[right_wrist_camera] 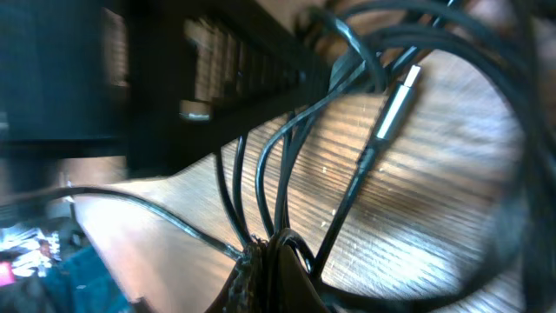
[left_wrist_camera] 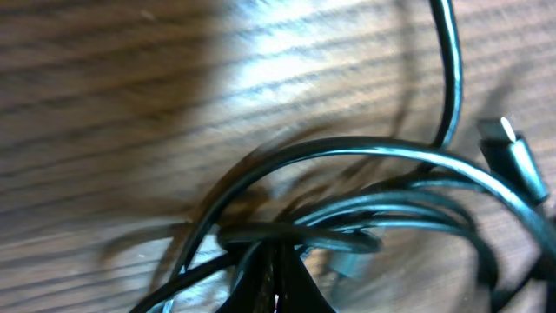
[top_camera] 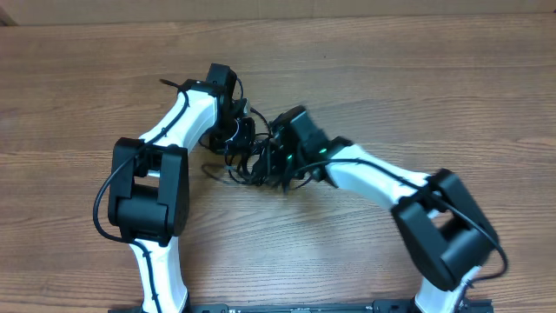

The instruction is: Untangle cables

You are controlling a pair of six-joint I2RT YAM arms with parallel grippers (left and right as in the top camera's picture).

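The cables point(top_camera: 252, 163) lie as a black tangle on the wooden table between my two arms. My left gripper point(top_camera: 234, 130) comes at the tangle from its upper left and my right gripper point(top_camera: 278, 155) from its right. In the left wrist view my left gripper point(left_wrist_camera: 278, 280) is shut on the cables point(left_wrist_camera: 347, 209), whose loops fan out above the fingertips; a dark plug point(left_wrist_camera: 512, 155) shows at the right. In the right wrist view my right gripper point(right_wrist_camera: 274, 265) is shut on several strands of the cables point(right_wrist_camera: 261, 187), with a silvery plug point(right_wrist_camera: 395, 104) hanging beyond them.
The wooden table point(top_camera: 408, 78) stretches around the tangle. The two wrists stand close together over it. The black body of the left arm point(right_wrist_camera: 130, 78) fills the upper left of the right wrist view, just beyond the strands.
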